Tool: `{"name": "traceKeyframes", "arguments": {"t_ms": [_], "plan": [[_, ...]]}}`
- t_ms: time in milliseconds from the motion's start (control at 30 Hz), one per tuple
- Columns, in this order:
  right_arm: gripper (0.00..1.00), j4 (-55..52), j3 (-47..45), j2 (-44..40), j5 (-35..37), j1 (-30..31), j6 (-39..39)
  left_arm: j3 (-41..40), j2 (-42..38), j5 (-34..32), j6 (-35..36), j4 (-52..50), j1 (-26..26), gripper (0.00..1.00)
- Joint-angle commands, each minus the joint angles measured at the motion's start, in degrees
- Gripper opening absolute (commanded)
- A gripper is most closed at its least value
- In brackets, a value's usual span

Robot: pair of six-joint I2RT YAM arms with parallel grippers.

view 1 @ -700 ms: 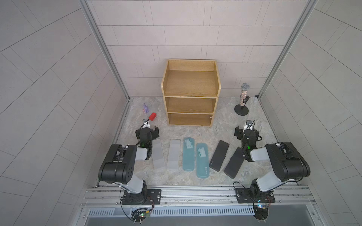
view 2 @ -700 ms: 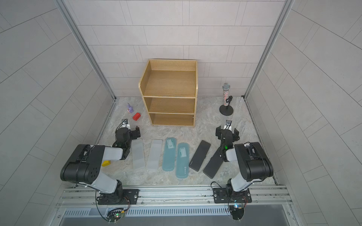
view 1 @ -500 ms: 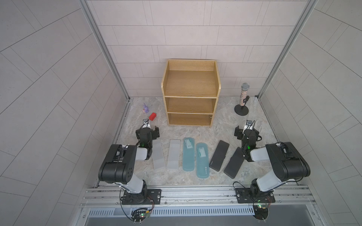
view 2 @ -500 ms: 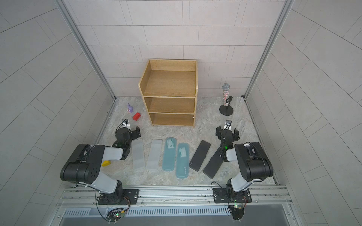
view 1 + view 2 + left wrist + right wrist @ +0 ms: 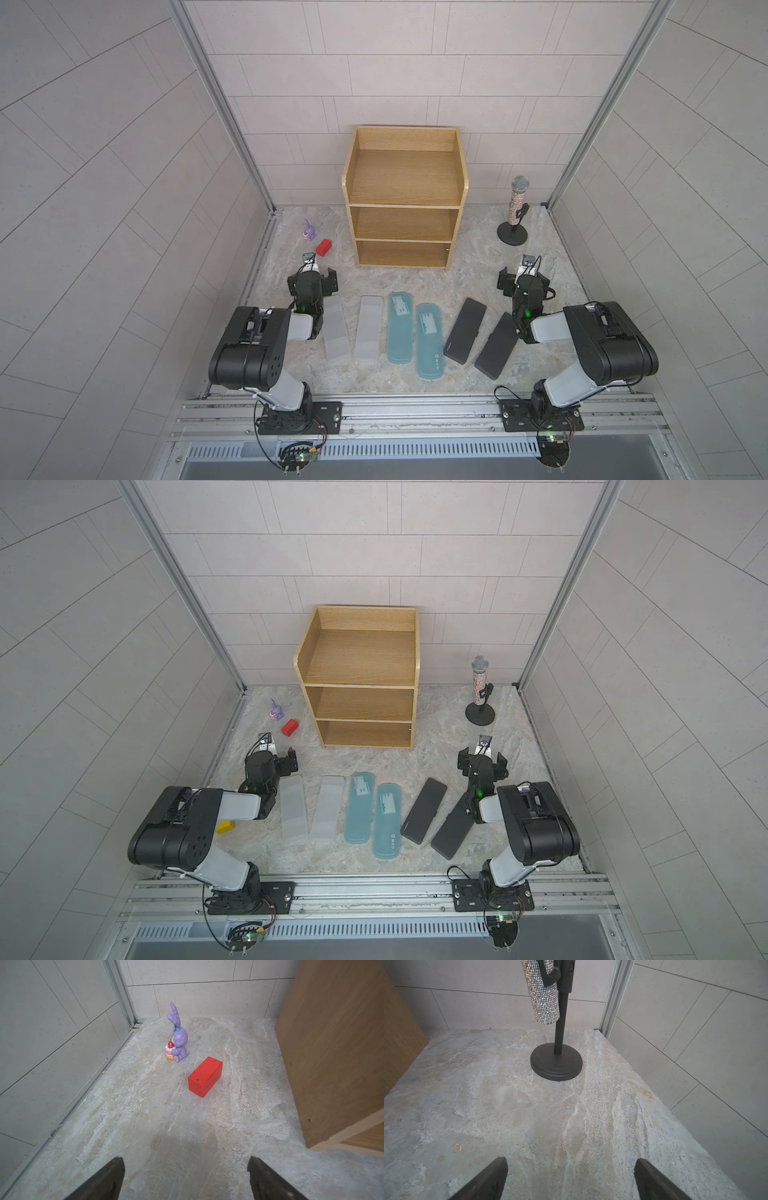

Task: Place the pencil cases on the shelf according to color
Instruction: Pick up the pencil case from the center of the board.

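1. Pencil cases lie on the bench (image 5: 478, 266) behind both jaws: frosted pale-grey pair (image 5: 334, 328), translucent teal pair (image 5: 400, 328), matte black pair (image 5: 465, 330), long axes toward the empty light wooden shelf (image 5: 405, 178).
2. Both jaws gape empty, facing away.
3. Your left jaws sit nearest grey; your right jaws nearest the slanted black.
4. Small red block (image 5: 205, 1076) and glittery microphone stand (image 5: 556, 1061), ahead of them, bar nothing.

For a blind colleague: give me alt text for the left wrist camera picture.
A red block lies on the marbled tabletop, a purple rabbit figurine with a strawberry cake standing past it. A side wall of the wooden shelf rises beside them, and the left pincer is open over bare table.
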Motion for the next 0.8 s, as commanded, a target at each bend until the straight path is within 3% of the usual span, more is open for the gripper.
{"name": "traceKeyframes", "arguments": {"t_ms": [0,67,133,200,300,367,500,633,767], "plan": [[1.00,2.41,-1.75,-1.88,0.76,0.28,-0.15,-1.11,-4.59,-3.94,-0.85,-0.38,0.11,1.00],[1.00,8.96,-4.52,-2.06,0.45,2.24,-3.34,-1.41,-10.85,-6.34,-2.46,-6.43,0.08,1.00],[1.00,6.96,-3.59,-5.20,13.22,7.94,-6.75,-1.12,-18.25,-11.93,-8.59,-15.90,0.03,1.00],[1.00,2.51,-1.70,-9.81,19.17,11.51,-10.25,-1.29,-24.64,-13.85,-13.15,-22.79,0.04,1.00],[1.00,-10.96,1.66,-18.25,19.97,14.14,-9.64,-2.87,-32.46,-14.49,-18.63,-27.09,0.08,1.00],[1.00,-27.18,4.73,-24.88,21.41,13.61,-0.83,-0.37,-36.78,-14.06,-22.95,-36.65,0.07,1.00],[1.00,-58.08,11.17,-38.51,14.61,10.75,15.60,6.84,-40.45,-7.95,-25.99,-51.76,0.06,1.00],[1.00,-76.98,17.95,-46.92,3.78,10.57,21.43,13.88,-41.96,-0.45,-26.69,-64.01,-0.11,1.00],[1.00,-90.99,23.49,-46.27,-2.38,10.66,25.02,18.23,-41.49,8.26,-29.33,-72.15,-0.24,1.00]]}}
